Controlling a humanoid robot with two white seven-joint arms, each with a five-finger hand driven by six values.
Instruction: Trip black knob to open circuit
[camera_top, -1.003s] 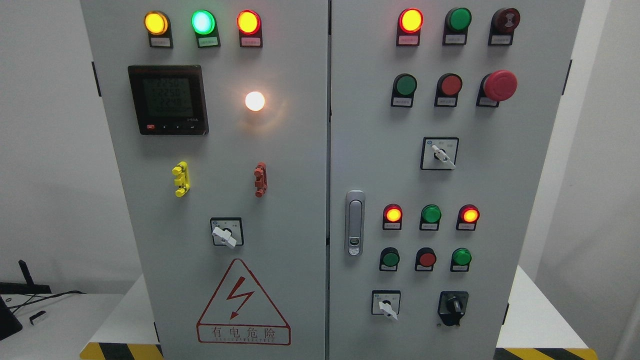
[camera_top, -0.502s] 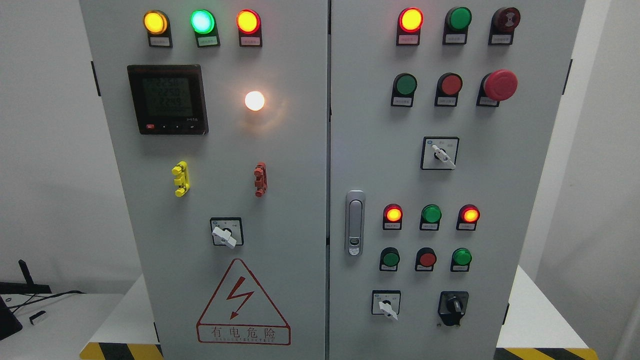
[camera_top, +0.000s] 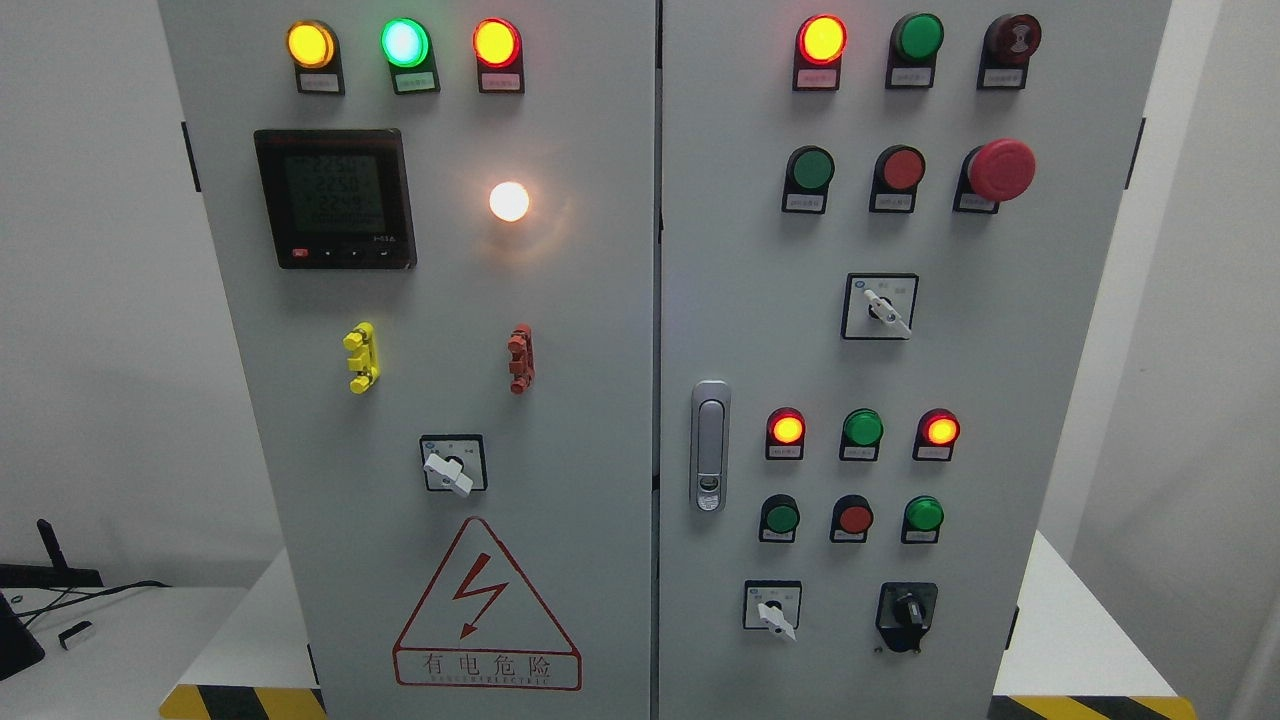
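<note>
— Two grey doors are facing you on the control cabinet (camera_top: 560, 300), and neither robot hand is showing anywhere, so you cannot tell how the fingers are set.

— Where is the black knob sitting?

— You are finding the black knob (camera_top: 907, 610) low on the right door, near its bottom right corner, on a black plate. Nothing is touching it. Just to its left, the small white selector switch (camera_top: 771, 607) is pointing down and to the right.

— What is glowing above it?

— You are seeing two red lamps (camera_top: 787, 428) shining in the row above, with a green lamp (camera_top: 862, 428) between them. Under those, three push buttons (camera_top: 855, 518) are sitting in a row: green, red, green. The silver door handle (camera_top: 710, 445) is standing upright at the right door's left edge.

— And higher up?

— The red mushroom button (camera_top: 1000, 170) is sticking out at the upper right. On the left door, the digital meter (camera_top: 335, 198) is showing lit digits, and a white lamp (camera_top: 509, 201) is glowing beside it. The red warning triangle (camera_top: 487, 605) is sitting at the bottom of the left door.
</note>
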